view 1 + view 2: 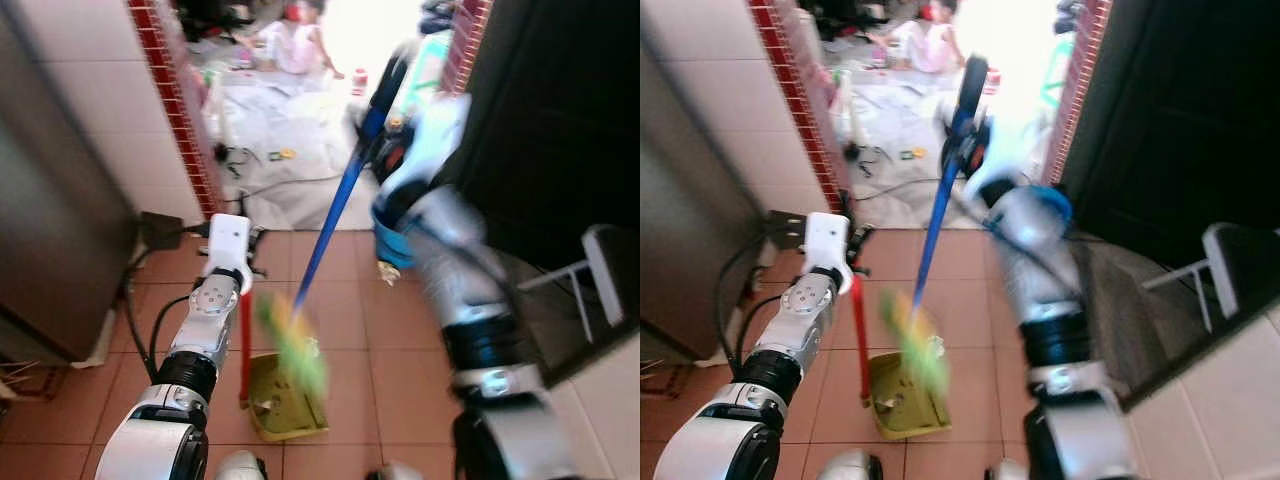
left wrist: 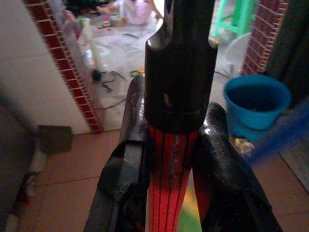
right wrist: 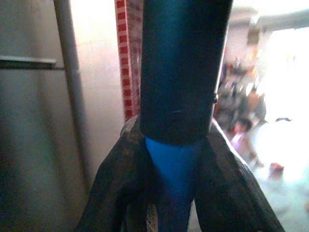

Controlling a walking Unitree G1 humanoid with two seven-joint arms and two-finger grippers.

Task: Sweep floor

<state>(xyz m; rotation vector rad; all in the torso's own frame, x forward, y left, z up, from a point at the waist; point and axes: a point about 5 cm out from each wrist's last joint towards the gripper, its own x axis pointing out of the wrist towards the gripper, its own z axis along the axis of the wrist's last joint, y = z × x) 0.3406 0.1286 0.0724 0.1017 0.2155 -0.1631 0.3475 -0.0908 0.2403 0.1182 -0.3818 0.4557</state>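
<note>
Two hands grip handles: the left hand (image 2: 169, 169) is clamped on the red dustpan handle (image 2: 170, 193), the right hand (image 3: 176, 164) on the blue broom handle (image 3: 174, 179). The green broom head (image 1: 295, 350) blurs over the yellow-green dustpan (image 1: 285, 405) on the tiled floor (image 1: 350, 330).

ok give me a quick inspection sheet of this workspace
surface: terracotta tile floor, bits of debris near the dustpan
job's things: broom with blue handle, green bristles blurred at the dustpan; yellow-green dustpan on the floor with a red upright handle
clutter: blue bucket; scattered items on the grey sheet beyond the doorway
hands: left hand shut on the red handle; right hand shut on the blue handle
cables: black cable on the left arm, more on the sheet
surroundings: red brick doorway edge, white tiled wall, person sitting in the far room
</note>
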